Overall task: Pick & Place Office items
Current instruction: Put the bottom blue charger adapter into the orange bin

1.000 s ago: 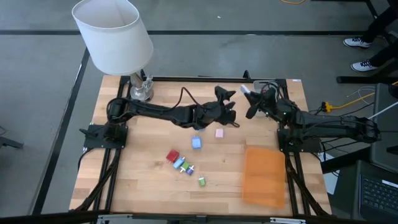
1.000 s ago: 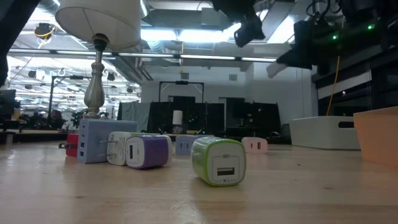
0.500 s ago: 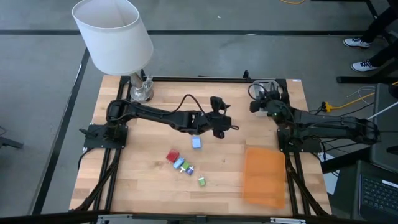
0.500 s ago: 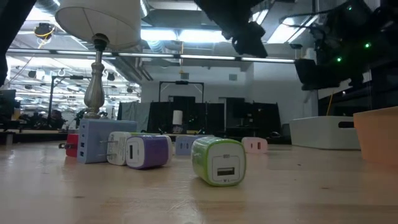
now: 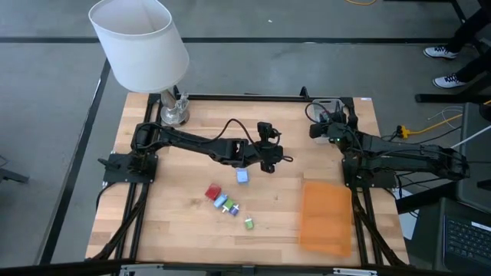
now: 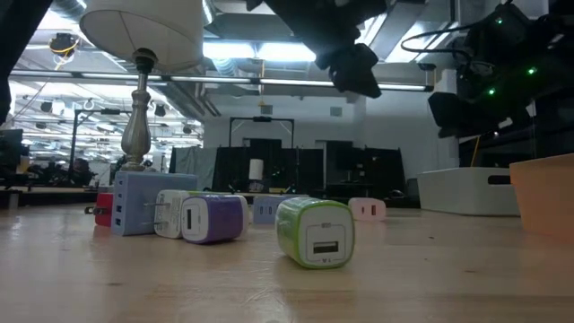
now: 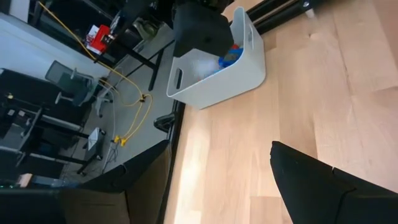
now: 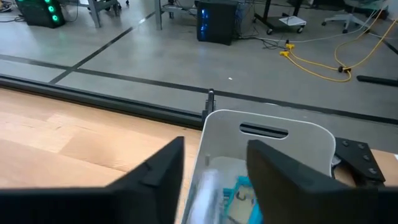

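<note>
Overhead, the left gripper [image 5: 268,150] hangs near the middle of the table [image 5: 184,238], its fingers spread wide with nothing between them; in its own wrist view the 2 dark fingers [image 7: 323,186] stand far apart over bare wood. The right gripper [image 5: 322,129] hovers over the grey tray [image 5: 328,102] at the far right corner of the table. Its fingers [image 8: 155,174] are parted above the tray's opening and hold nothing.

Inside the tray lie a blue piece [image 8: 239,190] and a pale whitish piece [image 8: 205,186]; the left wrist view shows the blue one [image 7: 231,55] against the tray wall as well.

Out on the table, a light blue square [image 5: 242,175] sits just beside the left gripper, on its near side. Closer to the near edge a small cluster gathers: a red piece [image 5: 212,192], a teal piece [image 5: 221,201] touching it, and a small purple-and-white piece [image 5: 232,208] next to that. A green piece [image 5: 249,223] lies apart, nearer the near edge. From table height the green one [image 6: 314,231] stands in front, with a pink piece [image 6: 367,209] farther back.

An orange bin stands along the right edge, near the near right corner. A white-shaded lamp [image 5: 142,46] stands at the far left corner.
</note>
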Robot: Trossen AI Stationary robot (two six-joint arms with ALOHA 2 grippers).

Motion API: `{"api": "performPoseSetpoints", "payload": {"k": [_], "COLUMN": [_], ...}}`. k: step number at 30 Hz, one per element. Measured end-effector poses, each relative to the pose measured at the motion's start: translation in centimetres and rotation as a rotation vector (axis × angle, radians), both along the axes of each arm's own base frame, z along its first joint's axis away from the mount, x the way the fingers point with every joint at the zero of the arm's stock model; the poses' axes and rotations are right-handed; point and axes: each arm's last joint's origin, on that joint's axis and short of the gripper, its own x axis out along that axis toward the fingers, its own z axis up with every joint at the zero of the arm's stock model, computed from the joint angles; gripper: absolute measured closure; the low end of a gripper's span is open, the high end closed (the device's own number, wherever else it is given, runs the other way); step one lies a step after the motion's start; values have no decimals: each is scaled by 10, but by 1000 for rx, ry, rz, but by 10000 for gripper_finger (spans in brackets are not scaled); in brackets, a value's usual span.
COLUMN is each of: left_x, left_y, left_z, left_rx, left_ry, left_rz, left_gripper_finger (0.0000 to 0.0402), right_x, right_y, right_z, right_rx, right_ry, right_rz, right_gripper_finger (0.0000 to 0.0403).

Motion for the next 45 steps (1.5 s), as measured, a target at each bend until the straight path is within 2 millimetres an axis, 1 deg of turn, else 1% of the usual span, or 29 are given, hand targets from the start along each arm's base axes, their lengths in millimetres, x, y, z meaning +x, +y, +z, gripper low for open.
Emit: {"api": "performPoseSetpoints", "payload": {"k": [4,7,9,11,14,17,20,22,24,27,28,31,35,37,40,42,45], "left_x": [0,0,-1,-4,-13,-20,-26,-29,-37,-56,-65,-97,-143,-161,-183,-193,-201], "left_y": [0,0,0,0,1,1,-6,-14,-20,-21,-20,-20,-23,-27,-31,-31,-29], "left_z": [0,0,-1,-6,-20,-40,-59,-62,-64,-66,-65,-64,-71,-71,-77,-80,-86], "left_rx": [4,6,7,0,-72,-168,-180,-214,-271,-342,-357,-391,-426,-418,-406,-422,-480], "left_ry": [3,6,18,71,200,242,165,33,-87,-234,-277,-411,-493,-517,-490,-453,-386], "left_rz": [-2,0,7,13,27,34,17,-22,-62,-73,-65,4,122,151,200,239,294], "left_gripper_finger": [132,132,132,132,132,132,132,132,132,132,132,132,132,132,132,132,132], "right_x": [0,0,0,2,7,12,16,17,18,18,18,18,19,20,20,21,22], "right_y": [0,0,0,0,0,0,1,2,3,3,3,3,3,4,4,4,4], "right_z": [0,0,0,2,6,13,19,20,21,21,21,21,22,22,24,25,26], "right_rx": [4,4,1,-2,1,-15,-32,-35,-32,-29,-28,-27,-18,-13,-15,-20,-12], "right_ry": [-8,-9,-14,-19,-55,-115,-161,-173,-184,-186,-186,-190,-209,-223,-247,-260,-272], "right_rz": [0,0,1,29,121,203,278,312,332,343,345,347,363,372,388,395,422], "right_gripper_finger": [187,168,164,164,169,175,179,179,179,179,179,179,179,179,179,179,179]}}
